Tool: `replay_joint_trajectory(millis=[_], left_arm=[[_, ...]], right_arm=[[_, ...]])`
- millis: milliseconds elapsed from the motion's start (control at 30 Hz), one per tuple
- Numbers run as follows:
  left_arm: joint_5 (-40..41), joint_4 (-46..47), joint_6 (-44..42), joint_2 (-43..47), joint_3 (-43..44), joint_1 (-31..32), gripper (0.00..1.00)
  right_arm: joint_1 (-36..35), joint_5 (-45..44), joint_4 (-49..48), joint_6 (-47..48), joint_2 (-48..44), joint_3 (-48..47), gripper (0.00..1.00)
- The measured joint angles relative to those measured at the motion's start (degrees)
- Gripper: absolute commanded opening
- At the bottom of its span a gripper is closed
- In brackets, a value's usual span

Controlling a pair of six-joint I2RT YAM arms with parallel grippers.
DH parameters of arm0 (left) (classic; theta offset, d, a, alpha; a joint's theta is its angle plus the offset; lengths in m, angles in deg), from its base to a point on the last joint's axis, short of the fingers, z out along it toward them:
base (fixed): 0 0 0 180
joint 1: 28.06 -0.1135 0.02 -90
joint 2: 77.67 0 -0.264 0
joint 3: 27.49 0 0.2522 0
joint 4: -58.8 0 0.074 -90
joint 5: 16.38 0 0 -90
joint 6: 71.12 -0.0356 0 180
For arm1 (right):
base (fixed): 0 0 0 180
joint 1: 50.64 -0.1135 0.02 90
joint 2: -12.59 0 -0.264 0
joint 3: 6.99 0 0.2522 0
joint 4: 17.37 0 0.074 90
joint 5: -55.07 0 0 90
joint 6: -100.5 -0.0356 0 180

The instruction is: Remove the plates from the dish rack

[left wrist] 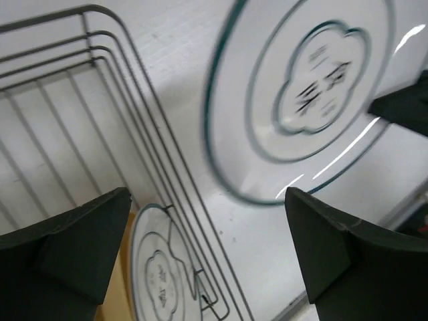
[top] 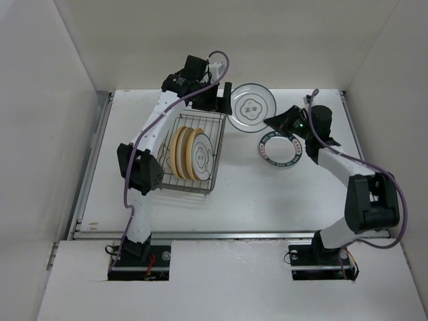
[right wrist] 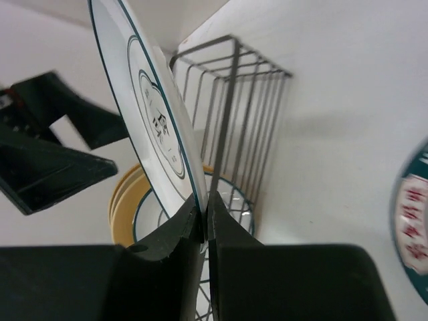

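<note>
The dark wire dish rack (top: 208, 137) stands left of centre and holds three yellow-tan plates (top: 180, 152) and one white plate (top: 202, 155) upright. My right gripper (top: 269, 122) is shut on the lower rim of a white plate with a centre drawing (top: 253, 105) and holds it in the air right of the rack's far corner. In the right wrist view the fingers (right wrist: 175, 234) pinch that plate (right wrist: 144, 100) edge-on. My left gripper (top: 223, 101) is open beside the plate's left edge. In the left wrist view the plate (left wrist: 307, 93) lies beyond the open gripper (left wrist: 207, 197), untouched.
A white plate with a dark lettered rim (top: 279, 148) lies flat on the table under my right arm; it shows at the right edge of the right wrist view (right wrist: 416, 231). White walls enclose the table on three sides.
</note>
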Motion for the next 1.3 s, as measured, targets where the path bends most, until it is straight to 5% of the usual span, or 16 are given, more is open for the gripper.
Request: replay_joint_trajectory(millis=[300, 700, 800, 900, 933, 967, 1300], left_arm=[[19.8, -5.1, -6.6, 8.9, -0.2, 0.0, 1.00], [36.8, -14.8, -11.4, 12.2, -13.4, -0.1, 0.96], [38.2, -15.8, -11.5, 12.4, -16.1, -0.1, 0.94], [39.2, -16.1, -11.8, 13.1, -17.9, -0.1, 0.94], [39.4, -16.3, -12.0, 13.3, -18.0, -0.1, 0.94], [39.6, -16.3, -12.1, 13.6, -18.0, -0.1, 0.94], [40.4, -16.9, -13.7, 17.9, -18.0, 0.0, 0.96]], right_arm=[[6.5, -17.7, 21.1, 2.8, -13.9, 6.0, 0.00], [7.7, -29.8, 36.0, 4.8, -15.0, 10.2, 0.01], [8.1, -30.1, 36.5, 5.8, -14.8, 11.2, 0.12], [8.2, -29.7, 36.6, 8.0, -13.0, 11.0, 0.50], [8.2, -29.8, 36.8, 8.7, -12.2, 10.8, 0.69], [8.3, -29.8, 37.0, 9.2, -11.4, 10.6, 0.75], [8.3, -33.4, 42.4, 13.9, -11.1, 7.6, 0.81]])
